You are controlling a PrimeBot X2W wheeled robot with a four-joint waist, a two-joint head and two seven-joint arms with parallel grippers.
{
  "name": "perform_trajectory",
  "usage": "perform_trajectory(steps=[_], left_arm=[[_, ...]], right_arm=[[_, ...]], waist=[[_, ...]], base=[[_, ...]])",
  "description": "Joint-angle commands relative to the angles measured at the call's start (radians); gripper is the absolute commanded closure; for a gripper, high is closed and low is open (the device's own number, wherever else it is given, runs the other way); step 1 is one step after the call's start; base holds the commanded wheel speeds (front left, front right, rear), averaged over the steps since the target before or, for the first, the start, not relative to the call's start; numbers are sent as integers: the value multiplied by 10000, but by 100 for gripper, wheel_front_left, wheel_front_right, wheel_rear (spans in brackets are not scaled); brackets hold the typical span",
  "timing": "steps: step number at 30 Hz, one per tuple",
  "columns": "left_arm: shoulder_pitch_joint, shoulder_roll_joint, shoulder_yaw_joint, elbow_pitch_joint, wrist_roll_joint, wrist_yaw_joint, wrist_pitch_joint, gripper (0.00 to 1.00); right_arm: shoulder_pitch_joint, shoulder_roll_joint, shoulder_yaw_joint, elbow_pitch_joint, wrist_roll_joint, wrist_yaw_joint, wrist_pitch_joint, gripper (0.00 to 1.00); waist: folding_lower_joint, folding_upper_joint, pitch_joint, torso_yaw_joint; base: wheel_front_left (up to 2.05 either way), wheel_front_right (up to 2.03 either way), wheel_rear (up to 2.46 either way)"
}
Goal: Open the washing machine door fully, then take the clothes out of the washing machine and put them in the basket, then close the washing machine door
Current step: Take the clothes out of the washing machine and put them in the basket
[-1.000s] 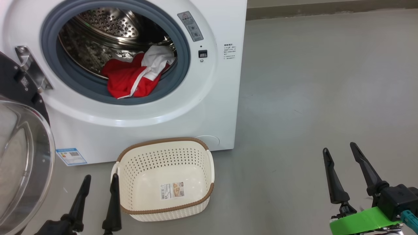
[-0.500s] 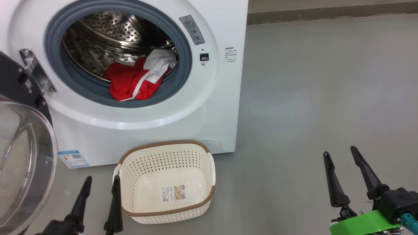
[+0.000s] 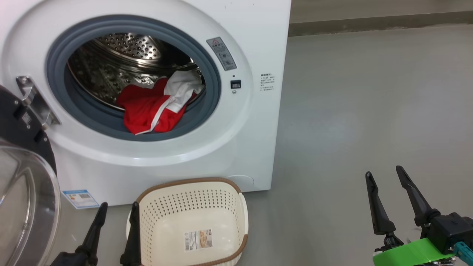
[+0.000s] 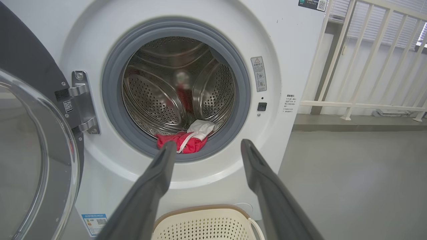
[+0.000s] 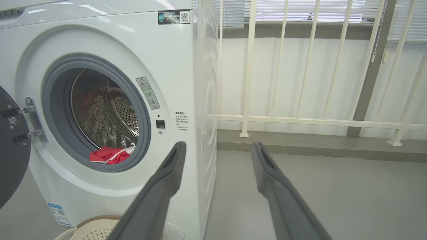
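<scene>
The washing machine door (image 3: 22,192) hangs open at left, its glass beside the left gripper (image 3: 119,204), spread wide and holding nothing. The clothes (image 3: 149,111) lie at the drum's (image 3: 122,55) front lip; the basket (image 3: 186,181) sits on the floor (image 3: 351,111) below, just before the washing machine (image 3: 236,147). The right gripper (image 3: 383,171), equally wide, hovers well right.

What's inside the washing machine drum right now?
The clothes, red with a white panel, lie heaped at the front lower edge of the drum, spilling onto the grey ring. The rest shows bare steel. Anything under the heap is hidden.
</scene>
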Motion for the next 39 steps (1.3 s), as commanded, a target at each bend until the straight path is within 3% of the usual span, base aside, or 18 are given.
perform_trajectory(steps=[1,39], left_arm=[[-252,113,302,-351,-51,-51,-52,0],[-391,125,144,-521,-162,41,-174,0]], right_arm=[[-65,-125,184,-268,53,63,-64,0],[-218,-125,233,-294,110,63,-65,0]], waist=[[-1,0,13,16],[-1,0,447,193]], base=[[129,-129,0],[14,-14,0]])
